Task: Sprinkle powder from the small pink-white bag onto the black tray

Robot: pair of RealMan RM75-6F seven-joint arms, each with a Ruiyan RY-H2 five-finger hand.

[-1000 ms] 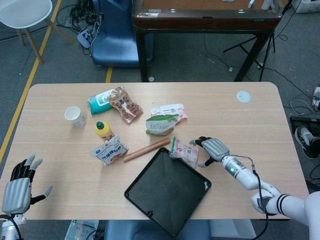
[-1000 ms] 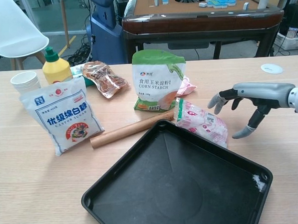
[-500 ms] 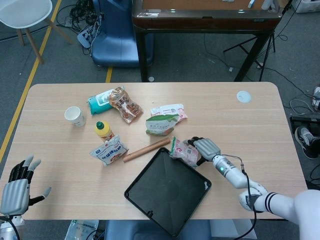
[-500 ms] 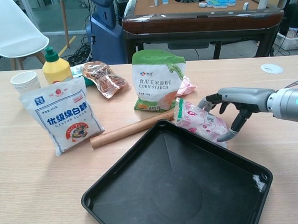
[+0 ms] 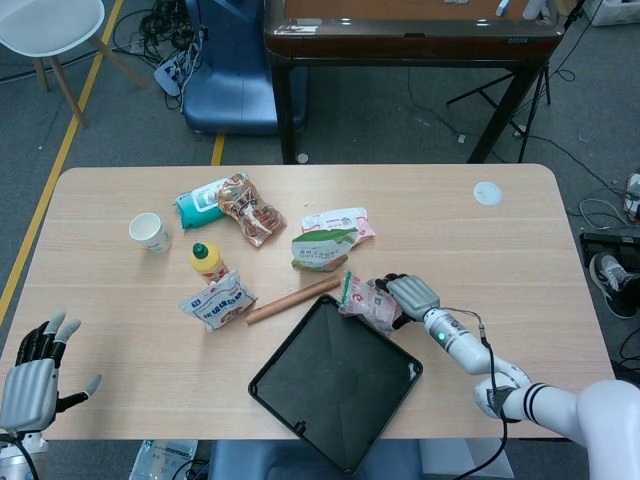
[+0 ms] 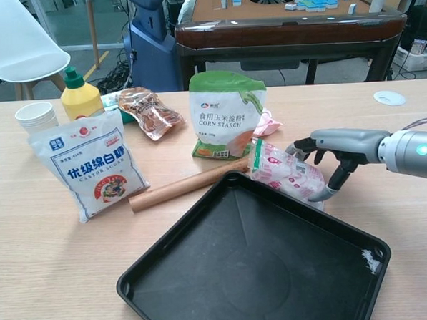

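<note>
The small pink-white bag point(image 6: 286, 174) point(image 5: 367, 302) lies on the table against the far right edge of the black tray point(image 6: 240, 266) point(image 5: 335, 380). My right hand point(image 6: 335, 150) point(image 5: 410, 295) is at the bag's right end. Its thumb presses the near side and its fingers reach over the far side, so it grips the bag. The bag still rests on the table. A small white smear of powder sits in the tray's right corner. My left hand point(image 5: 35, 375) hovers at the table's near left corner with fingers spread and nothing in it.
Behind the tray lie a wooden rolling pin point(image 6: 186, 184), a corn starch bag point(image 6: 227, 113) and a castor sugar bag point(image 6: 88, 163). Further back left are a yellow squeeze bottle point(image 6: 77, 95), paper cups point(image 6: 36, 115) and a snack bag point(image 6: 146, 110). A white lid point(image 6: 389, 98) is far right.
My right hand moved left from beside the bag onto it and brought its thumb and fingers in around the bag's right end. My left hand stayed put.
</note>
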